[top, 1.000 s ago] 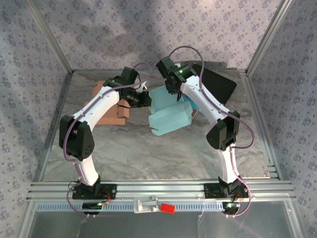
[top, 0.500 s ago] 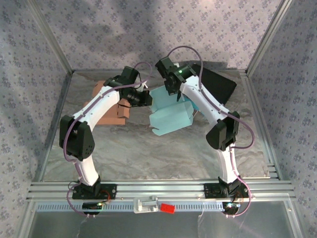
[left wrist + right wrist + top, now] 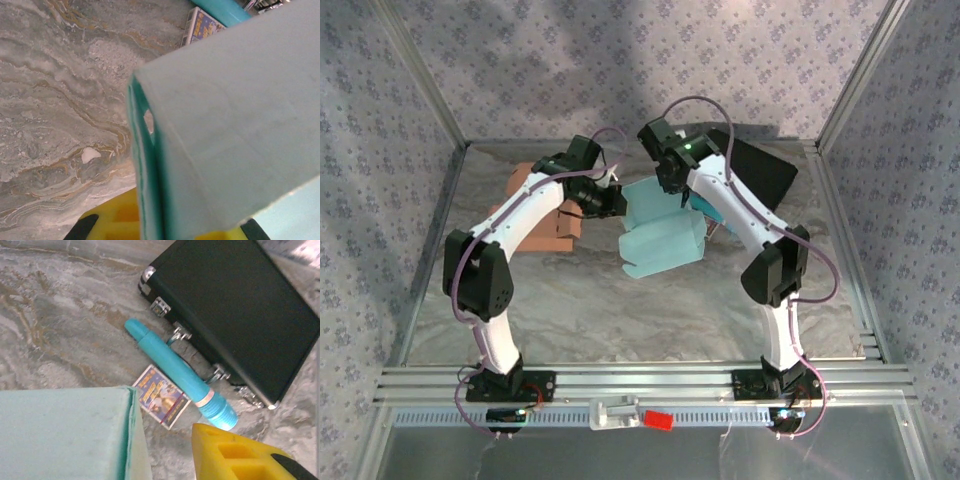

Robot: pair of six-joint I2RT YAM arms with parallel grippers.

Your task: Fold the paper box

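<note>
Box (image 3: pixel 662 240) nudged left since second ago; right jaws backed off its top edge. Left jaws clamped on box wall, box mid-worktop (image 3: pixel 590 300). Right jaws: can't tell gap, nothing seen held. Step: folding panels. Next, likely: you re-seat right jaws on loose flap, press inward.

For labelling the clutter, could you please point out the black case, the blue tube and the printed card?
black case (image 3: pixel 240 305), right wrist view, centre of its lid.
blue tube (image 3: pixel 175 370), right wrist view, middle of its barrel.
printed card (image 3: pixel 161 399), right wrist view, centre of its face.
</note>
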